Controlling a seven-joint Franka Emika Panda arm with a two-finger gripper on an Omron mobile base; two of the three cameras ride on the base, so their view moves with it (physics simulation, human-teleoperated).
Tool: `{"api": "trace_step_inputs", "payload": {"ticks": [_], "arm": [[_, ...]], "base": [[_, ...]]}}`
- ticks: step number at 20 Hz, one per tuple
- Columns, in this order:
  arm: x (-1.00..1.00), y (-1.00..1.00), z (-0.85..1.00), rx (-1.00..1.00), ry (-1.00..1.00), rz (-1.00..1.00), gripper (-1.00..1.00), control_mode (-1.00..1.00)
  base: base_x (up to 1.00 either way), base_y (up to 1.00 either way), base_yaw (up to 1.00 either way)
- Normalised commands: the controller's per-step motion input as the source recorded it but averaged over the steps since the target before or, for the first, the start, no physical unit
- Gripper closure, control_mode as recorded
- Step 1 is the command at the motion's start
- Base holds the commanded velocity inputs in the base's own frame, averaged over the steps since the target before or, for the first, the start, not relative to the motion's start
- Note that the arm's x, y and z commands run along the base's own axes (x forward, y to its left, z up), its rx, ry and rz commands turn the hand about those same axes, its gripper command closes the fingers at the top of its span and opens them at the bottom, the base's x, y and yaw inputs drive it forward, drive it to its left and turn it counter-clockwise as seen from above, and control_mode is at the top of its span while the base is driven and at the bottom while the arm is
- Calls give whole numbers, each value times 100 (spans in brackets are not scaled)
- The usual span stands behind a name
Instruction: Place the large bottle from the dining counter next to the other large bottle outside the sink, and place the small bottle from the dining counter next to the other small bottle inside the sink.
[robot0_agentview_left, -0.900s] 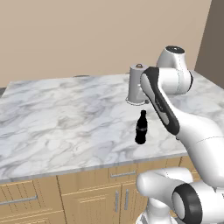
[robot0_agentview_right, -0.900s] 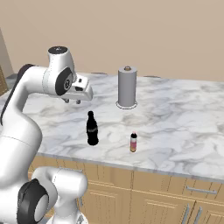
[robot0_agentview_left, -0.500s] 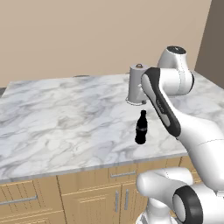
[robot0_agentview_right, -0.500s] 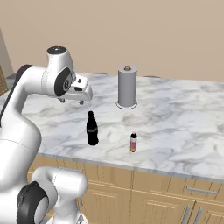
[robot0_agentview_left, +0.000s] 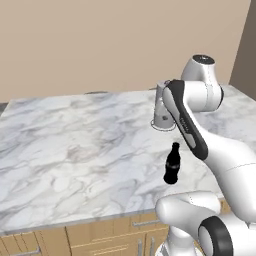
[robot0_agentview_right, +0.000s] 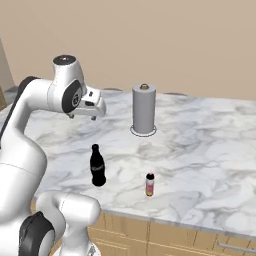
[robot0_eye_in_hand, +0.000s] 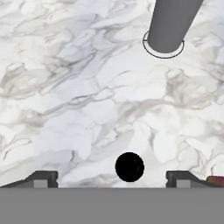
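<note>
Hand view is looking straight down on the large bottle, seen as 1 black disc sitting between the spread, empty tips of the gripper, nearer the right one. The bottle is standing upright on the dining counter, long axis vertical, cap pointing up, directly below the gripper.
</note>
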Motion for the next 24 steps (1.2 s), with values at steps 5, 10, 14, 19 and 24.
{"api": "trace_step_inputs", "payload": {"ticks": [5, 10, 14, 19, 24], "arm": [[0, 0, 0, 0, 0, 0, -100, 100], [0, 0, 0, 0, -1, 0, -100, -100], [0, 0, 0, 0, 0, 0, -100, -100], [9, -10, -3, 0, 3, 0, -100, -100], [0, -22, -7, 0, 13, -3, -100, -100]], "base": [[75, -6, 1], [0, 0, 0], [0, 0, 0], [0, 0, 0], [0, 0, 0]]}}
